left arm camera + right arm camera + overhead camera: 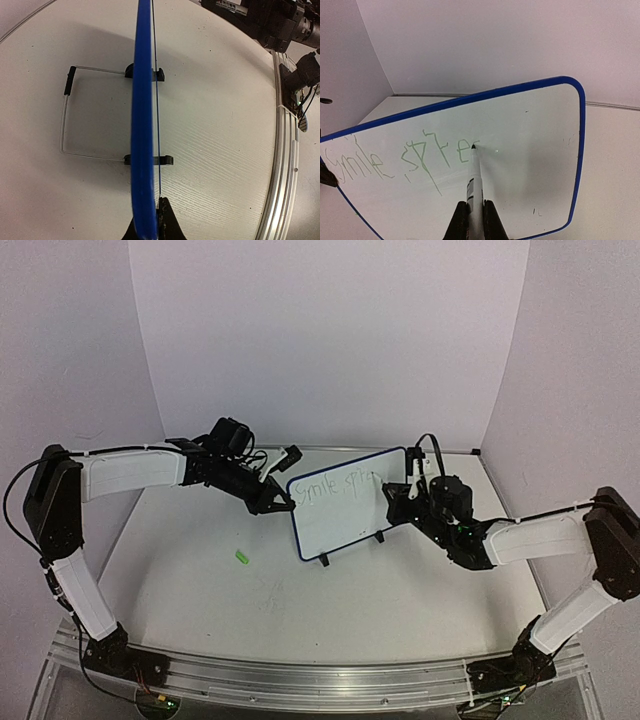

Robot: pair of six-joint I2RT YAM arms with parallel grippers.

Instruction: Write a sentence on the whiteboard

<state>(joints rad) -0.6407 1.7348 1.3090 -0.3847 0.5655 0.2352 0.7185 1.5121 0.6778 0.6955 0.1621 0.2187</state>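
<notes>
The whiteboard (345, 525) stands mid-frame on the worktop (200, 580), its left edge pinched tight in the left gripper (272, 502). The right gripper (474, 214) clamps the marker (476, 175), whose tip touches the board at the end of the sentence (405, 157), after "spre". The next letters likely want light pressure and small strokes against that brace.

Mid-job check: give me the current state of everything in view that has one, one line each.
whiteboard: upright on its feet, one end clamped.
sentence: unfinished; "Smile" plus part of a second word.
marker: uncapped, tip touching the board.
left gripper: shut on the whiteboard's frame.
right gripper: shut on the marker.
</notes>
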